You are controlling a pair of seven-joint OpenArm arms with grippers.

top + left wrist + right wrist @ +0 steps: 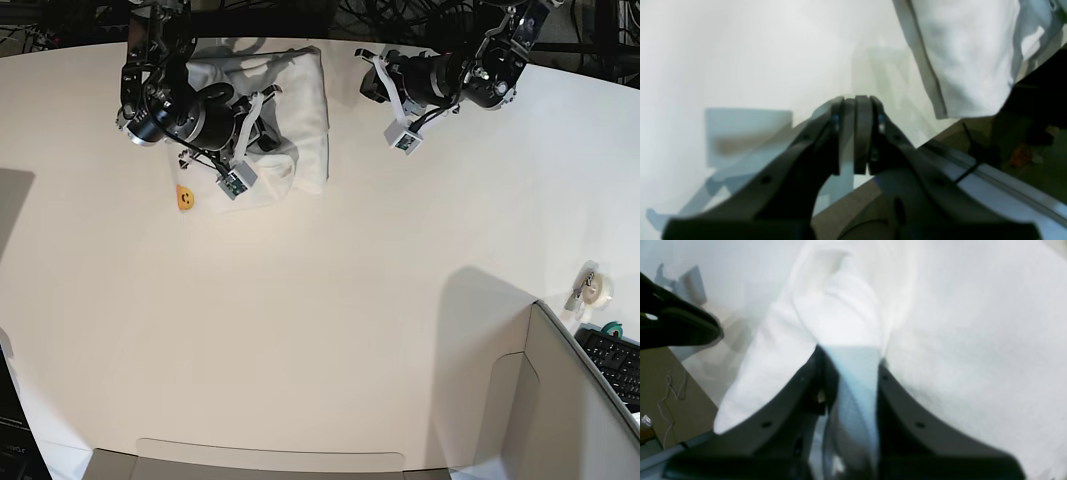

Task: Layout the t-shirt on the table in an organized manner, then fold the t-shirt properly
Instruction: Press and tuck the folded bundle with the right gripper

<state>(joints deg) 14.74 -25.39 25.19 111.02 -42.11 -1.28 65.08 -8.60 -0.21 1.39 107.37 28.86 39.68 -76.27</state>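
bright overhead light, blurry wrist views, soft shadows

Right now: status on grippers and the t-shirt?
Right gripper shut on t-shirt fold. Left gripper shut, empty, off the cloth. T-shirt bunched at table far edge; nothing blocking.

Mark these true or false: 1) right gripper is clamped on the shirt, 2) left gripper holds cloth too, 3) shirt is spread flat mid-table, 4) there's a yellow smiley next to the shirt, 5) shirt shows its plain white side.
1) True. The right gripper is shut on a fold of the t-shirt.
2) False. The left gripper is shut on nothing, over bare table beside the shirt.
3) False. It lies bunched near the table's far edge.
4) True. A yellow smiley sits on the table just off the shirt's corner.
5) True. No print shows in any view.
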